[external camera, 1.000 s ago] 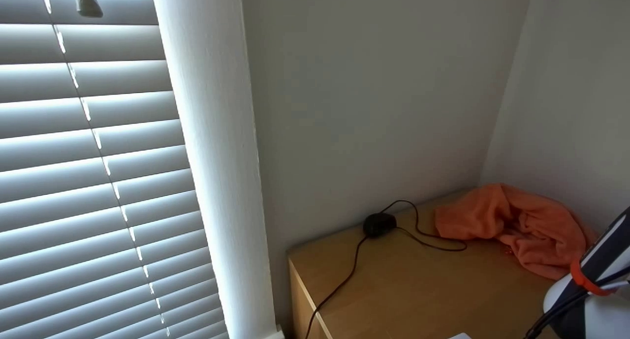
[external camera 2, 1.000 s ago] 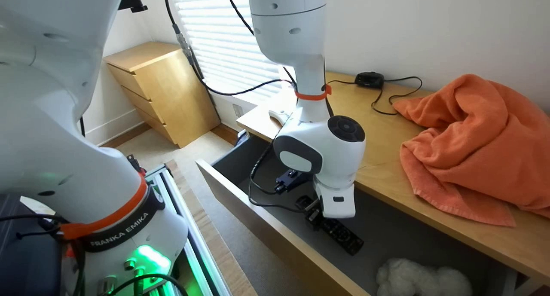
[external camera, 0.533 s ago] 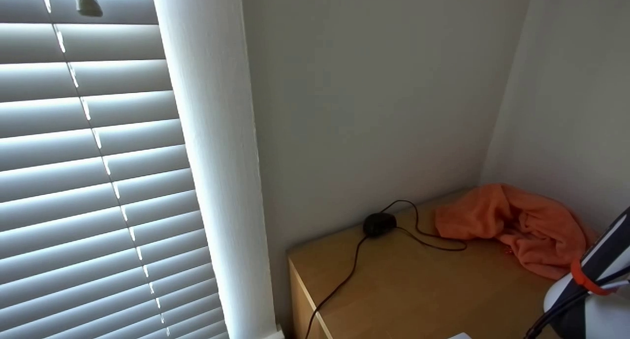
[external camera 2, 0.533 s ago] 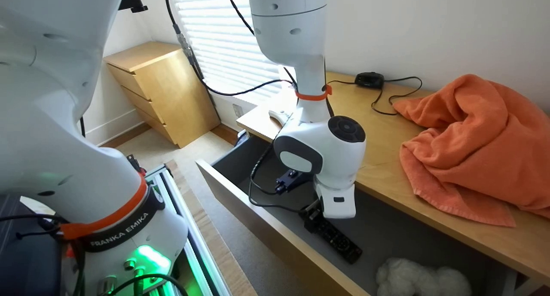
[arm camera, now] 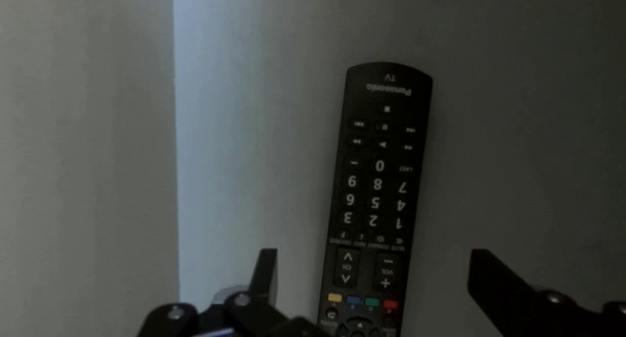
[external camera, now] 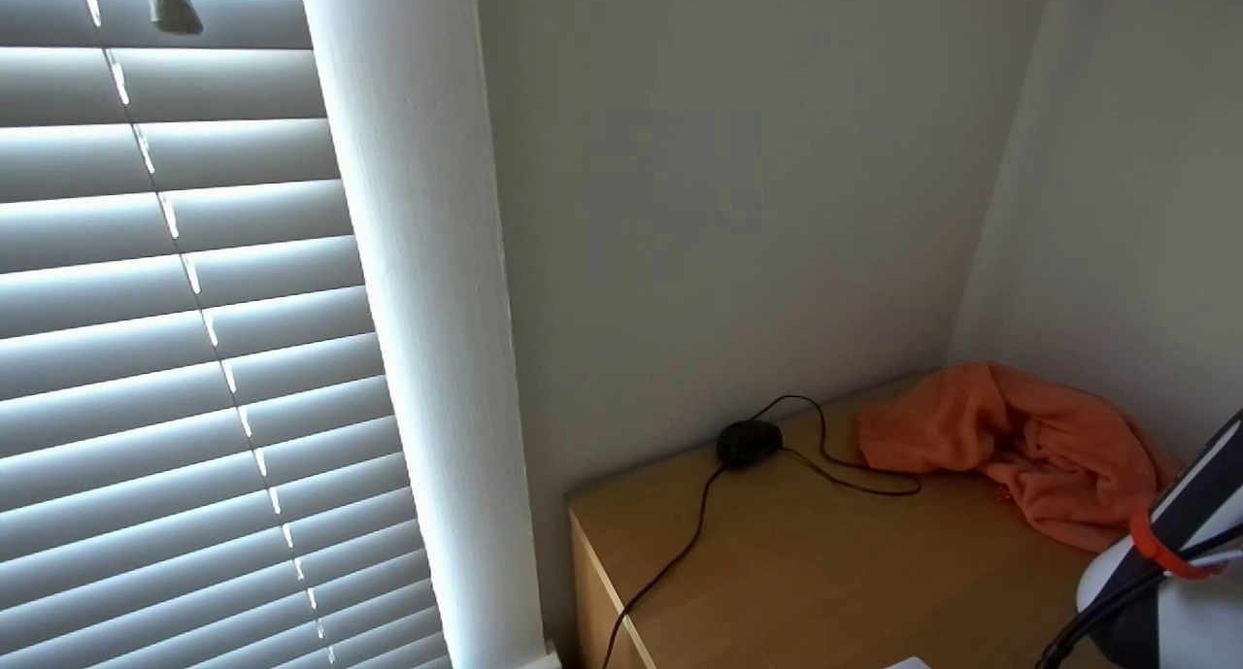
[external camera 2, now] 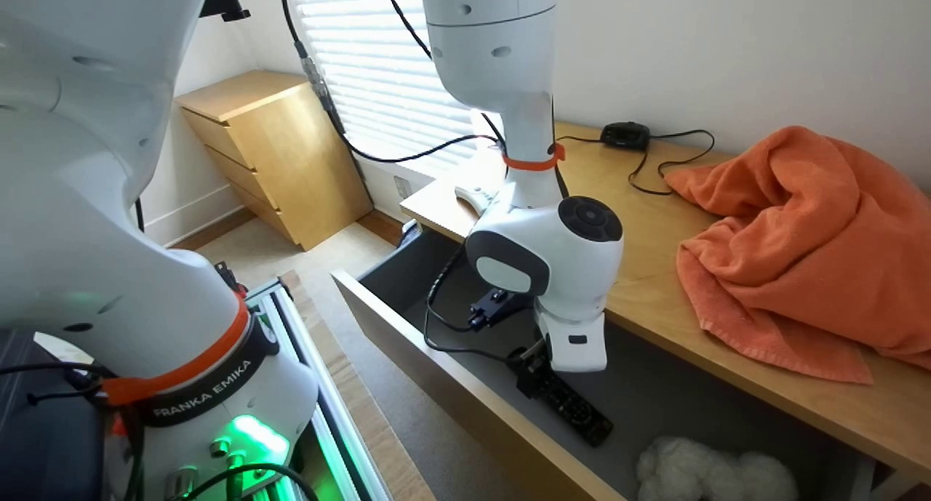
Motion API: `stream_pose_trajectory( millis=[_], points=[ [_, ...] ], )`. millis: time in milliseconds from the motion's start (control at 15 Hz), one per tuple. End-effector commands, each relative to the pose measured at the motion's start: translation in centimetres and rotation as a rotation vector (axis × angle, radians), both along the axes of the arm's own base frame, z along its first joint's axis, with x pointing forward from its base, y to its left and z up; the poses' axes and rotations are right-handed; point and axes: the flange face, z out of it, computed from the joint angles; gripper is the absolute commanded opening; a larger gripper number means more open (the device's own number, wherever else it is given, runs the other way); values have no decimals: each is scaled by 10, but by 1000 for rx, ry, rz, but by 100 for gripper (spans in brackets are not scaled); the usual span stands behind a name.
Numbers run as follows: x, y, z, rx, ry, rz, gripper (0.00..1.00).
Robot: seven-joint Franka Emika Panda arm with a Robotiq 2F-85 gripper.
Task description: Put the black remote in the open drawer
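The black remote (external camera 2: 578,410) lies in the open drawer (external camera 2: 451,385) in an exterior view. In the wrist view the remote (arm camera: 376,195) lies face up on the grey drawer floor, its lower end cut off by the frame edge. My gripper (external camera 2: 525,371) is down inside the drawer, over the remote's far end. In the wrist view my gripper (arm camera: 373,253) is open, with one finger on each side of the remote and a visible gap on both sides. The other exterior camera shows neither remote nor gripper.
A white fluffy thing (external camera 2: 713,472) lies in the drawer's near end. An orange towel (external camera 2: 814,254) and a black plug with cable (external camera 2: 625,135) lie on the dresser top (external camera 2: 647,246). The towel (external camera: 1020,455) and plug (external camera: 749,444) show in both exterior views.
One second ago the remote sat higher at the gripper; by half a second ago it had dropped slightly and lay lower. The arm has since shifted very slightly to the right.
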Motion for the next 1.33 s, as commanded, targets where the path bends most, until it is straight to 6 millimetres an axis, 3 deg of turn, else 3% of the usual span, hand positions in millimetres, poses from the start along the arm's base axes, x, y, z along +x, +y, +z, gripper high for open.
stream_pose_trajectory(
  millis=[0, 600, 733, 1267],
  points=[
    [-7, -6, -16, -31, 31, -13, 74],
    [-18, -9, 4, -47, 110, 27, 4],
    [-21, -12, 8, -62, 139, 38, 0],
    [-31, -10, 28, -116, 195, 102, 0]
  ],
)
